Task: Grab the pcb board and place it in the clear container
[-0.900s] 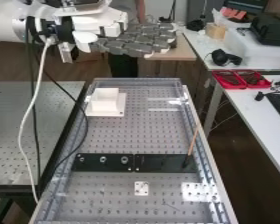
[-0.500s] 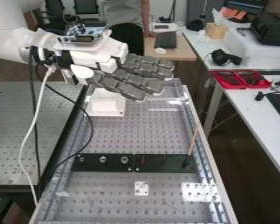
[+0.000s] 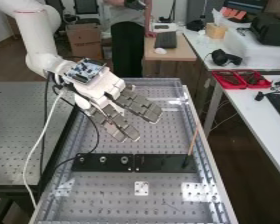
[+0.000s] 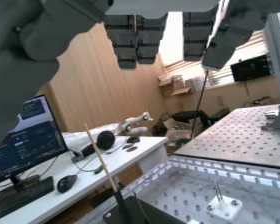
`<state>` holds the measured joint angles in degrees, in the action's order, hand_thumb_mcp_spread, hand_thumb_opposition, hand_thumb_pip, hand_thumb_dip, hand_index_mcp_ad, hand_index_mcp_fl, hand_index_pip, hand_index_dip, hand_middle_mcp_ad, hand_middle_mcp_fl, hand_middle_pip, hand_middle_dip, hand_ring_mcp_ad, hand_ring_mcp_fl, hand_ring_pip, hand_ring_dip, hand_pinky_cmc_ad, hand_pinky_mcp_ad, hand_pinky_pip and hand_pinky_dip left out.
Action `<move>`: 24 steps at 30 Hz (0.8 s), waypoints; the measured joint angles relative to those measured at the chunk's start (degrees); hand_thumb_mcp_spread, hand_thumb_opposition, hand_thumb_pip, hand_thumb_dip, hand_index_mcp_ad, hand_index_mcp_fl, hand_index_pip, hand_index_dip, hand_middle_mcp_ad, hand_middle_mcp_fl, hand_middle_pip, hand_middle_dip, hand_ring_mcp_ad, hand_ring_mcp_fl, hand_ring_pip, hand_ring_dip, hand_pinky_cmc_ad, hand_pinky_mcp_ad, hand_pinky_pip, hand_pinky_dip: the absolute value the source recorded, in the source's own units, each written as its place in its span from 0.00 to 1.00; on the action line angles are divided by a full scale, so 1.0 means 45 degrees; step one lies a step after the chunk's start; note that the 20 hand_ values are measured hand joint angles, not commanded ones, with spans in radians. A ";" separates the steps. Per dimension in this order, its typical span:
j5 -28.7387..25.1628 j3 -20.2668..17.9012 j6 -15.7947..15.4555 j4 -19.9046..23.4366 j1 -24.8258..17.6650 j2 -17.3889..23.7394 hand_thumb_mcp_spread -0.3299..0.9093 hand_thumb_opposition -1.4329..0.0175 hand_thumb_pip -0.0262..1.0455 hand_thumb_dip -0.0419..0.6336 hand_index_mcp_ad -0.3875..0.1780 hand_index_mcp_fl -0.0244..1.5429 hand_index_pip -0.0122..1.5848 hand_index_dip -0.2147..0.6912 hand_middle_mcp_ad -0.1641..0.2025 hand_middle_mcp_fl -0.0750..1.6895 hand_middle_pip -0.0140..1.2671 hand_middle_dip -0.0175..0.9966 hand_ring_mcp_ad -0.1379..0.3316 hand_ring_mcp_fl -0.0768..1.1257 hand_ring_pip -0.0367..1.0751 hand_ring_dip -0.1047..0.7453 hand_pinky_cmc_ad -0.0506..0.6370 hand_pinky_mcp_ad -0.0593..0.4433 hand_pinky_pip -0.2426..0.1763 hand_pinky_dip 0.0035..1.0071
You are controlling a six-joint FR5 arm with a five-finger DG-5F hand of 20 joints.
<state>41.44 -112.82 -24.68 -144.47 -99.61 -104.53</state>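
The hand (image 3: 134, 107) hangs above the far half of the perforated bench (image 3: 174, 135) in the high view, its dark fingers extended nearly level and spread, with nothing seen between them. A blue and white circuit board (image 3: 85, 71) lies on top of the hand's wrist. Low see-through walls (image 3: 194, 120) run along the bench's sides. In the wrist view, the hand (image 4: 148, 42) has straight fingers, and the same kind of clear wall (image 4: 237, 174) borders the perforated surface.
Two black plates (image 3: 101, 161) lie across the bench, with a thin wooden stick (image 3: 193, 142) upright at their right end. Nearer stands a small white plate (image 3: 142, 188). A side table (image 3: 254, 112) at the right carries red trays (image 3: 240, 79). Cables (image 3: 47, 130) droop from the arm.
The hand has come down and nearer the camera, turning from pointing right to pointing right and toward the camera over the bench. It now covers the white block that stood at the bench's far left.
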 joint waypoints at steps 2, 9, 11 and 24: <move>-0.0305 -0.0049 0.0205 0.0327 -0.0091 -0.0226 0.54 0.55 0.22 0.09 0.69 0.14 0.05 0.46 0.47 0.07 0.11 0.08 0.75 0.07 0.11 0.14 0.46 0.49 0.40 0.33; -0.1341 -0.0140 0.0174 0.1811 -0.0290 -0.1062 0.57 0.53 0.24 0.12 0.69 0.17 0.05 0.49 0.48 0.07 0.11 0.10 0.75 0.07 0.11 0.14 0.46 0.49 0.40 0.33; -0.1487 -0.0125 0.0140 0.1948 -0.0304 -0.1222 0.58 0.53 0.26 0.12 0.69 0.17 0.05 0.50 0.48 0.07 0.11 0.10 0.75 0.07 0.11 0.14 0.45 0.49 0.40 0.33; -0.2817 0.0152 0.1052 0.2653 -0.0365 -0.2705 0.63 0.52 0.32 0.23 0.70 0.22 0.13 0.55 0.47 0.07 0.11 0.13 0.75 0.07 0.11 0.14 0.46 0.49 0.40 0.29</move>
<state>28.77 -112.14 -19.94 -132.54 -101.25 -116.70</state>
